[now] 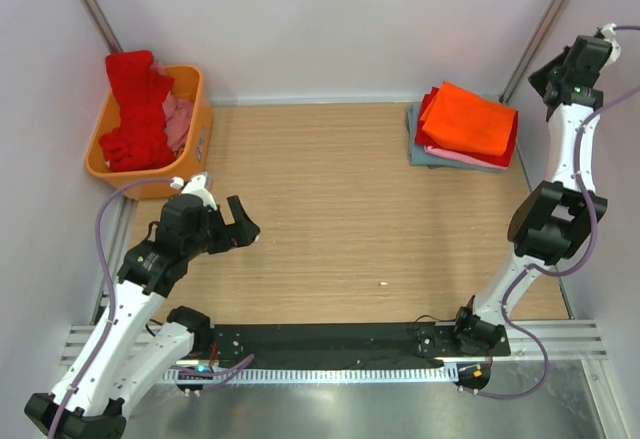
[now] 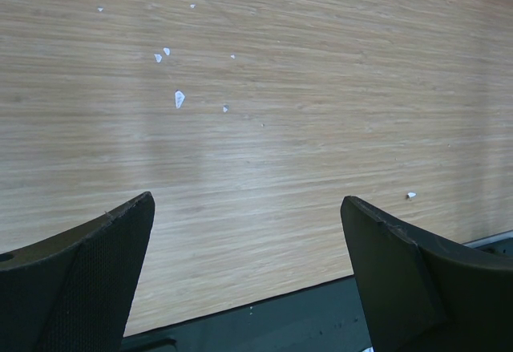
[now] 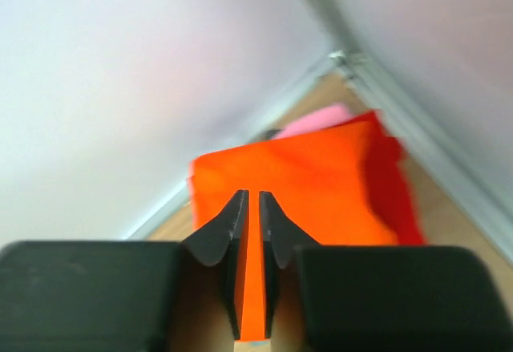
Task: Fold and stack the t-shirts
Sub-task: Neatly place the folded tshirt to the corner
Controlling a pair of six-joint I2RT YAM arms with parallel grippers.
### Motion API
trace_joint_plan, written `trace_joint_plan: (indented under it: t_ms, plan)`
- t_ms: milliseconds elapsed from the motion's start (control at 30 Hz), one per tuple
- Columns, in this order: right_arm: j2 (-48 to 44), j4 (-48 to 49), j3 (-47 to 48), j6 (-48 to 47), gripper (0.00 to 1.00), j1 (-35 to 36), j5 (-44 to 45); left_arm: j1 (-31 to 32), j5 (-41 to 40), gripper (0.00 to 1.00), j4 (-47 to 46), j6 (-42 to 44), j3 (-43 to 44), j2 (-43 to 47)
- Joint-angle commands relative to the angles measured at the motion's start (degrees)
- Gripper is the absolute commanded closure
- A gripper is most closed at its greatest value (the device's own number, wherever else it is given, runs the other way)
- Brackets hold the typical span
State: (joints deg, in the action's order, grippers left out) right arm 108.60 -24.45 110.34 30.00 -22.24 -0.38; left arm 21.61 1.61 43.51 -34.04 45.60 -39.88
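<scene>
The right gripper, fingers pinched nearly together on nothing, hangs above the folded orange t-shirt topping the far-right stack (its part there looks finished). The left gripper gapes wide and empty over the table, near the basket where a red t-shirt waits, probably next.

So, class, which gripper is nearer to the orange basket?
Left. The left gripper hovers just on the near side of the basket; the right gripper is across the table, beside the folded stack.
</scene>
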Motion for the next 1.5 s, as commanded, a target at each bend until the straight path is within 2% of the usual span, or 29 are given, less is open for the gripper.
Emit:
trace_joint_plan:
  t_ms: [0, 33, 133, 200, 300, 367, 467, 533, 567, 767, 867, 900, 1000, 1167, 1300, 1400, 1467]
  plan:
    - [6.35, -0.16, 3.64, 2.17, 0.86, 2.28, -15.14, -0.34, 0.94, 0.0, -1.85, 0.47, -0.25, 0.77]
    - [7.67, -0.25, 3.91, 3.21, 0.9, 2.55, -16.65, -0.34, 0.94, 0.0, -1.85, 0.47, -0.25, 0.77]
    - [10.93, 4.91, 2.68, 4.8, 0.9, 2.99, -19.65, -0.25, 0.94, 0.0, -1.85, 0.47, -0.34, 0.94]
    - [15.05, 5.29, 5.92, 5.07, 0.9, 3.25, -20.44, -0.25, 1.03, 0.0, -1.85, 0.47, -0.34, 0.86]
    - [22.08, 0.03, 15.58, 4.28, 0.91, 3.43, -20.8, -0.25, 0.77, 0.0, -1.85, 0.47, -0.34, 0.77]
    - [23.41, -2.44, 17.45, 2.88, 0.91, 3.52, -18.78, -0.25, 0.42, 0.0, -1.76, 0.38, -0.34, 0.68]
    - [21.49, -3.23, 12.38, 1.21, 0.91, 2.56, -15.54, -0.25, 0.41, 0.0, -1.76, 0.38, -0.34, 0.5]
    - [16.42, -0.71, 6.76, 0.68, 0.9, 1.94, -14.04, -0.25, 0.42, 0.0, -1.76, 0.47, -0.34, 0.24]
    - [14.21, 0.27, 0.55, 0.68, 0.9, 1.5, -12.81, -0.25, 0.59, 0.0, -1.76, 0.47, -0.25, 0.07]
    - [4.79, 0.01, -11.53, 0.15, 0.89, -0.52, -3.76, -0.25, 0.94, 0.0, -1.76, 0.56, -0.25, -0.46]
    - [0.41, -0.07, -14.97, -0.03, 0.76, -0.61, -0.15, -0.25, 0.85, 0.0, -1.76, 0.56, -0.25, -0.38]
    - [-0.39, -0.25, -15.24, -0.29, 0.63, -0.61, 0.46, -0.25, 0.85, 0.0, -1.76, 0.56, -0.25, -0.38]
    - [-2.86, -1.56, -15.16, -0.47, 0.5, -0.61, 3.72, -0.25, 0.94, 0.0, -1.76, 0.56, -0.25, -0.46]
    - [-4.27, 0.19, -16.92, 0.58, 0.48, -0.61, 1.1, -0.25, 0.85, 0.0, -1.85, 0.47, -0.25, -0.03]
    - [-0.59, 0.11, -15.34, 1.82, 0.5, -0.17, -7.87, -0.25, 0.68, 0.0, -1.93, 0.47, -0.25, -0.02]
    - [-1.54, -2.01, -15.41, 0.07, 0.51, 2.19, -5.87, -0.25, 0.68, 0.0, -1.76, 0.56, -0.25, 0.06]
    - [-6.27, -2.27, -18.4, -1.6, 0.5, 4.65, -3.14, -0.25, 0.68, 0.0, -1.76, 0.56, -0.25, 0.24]
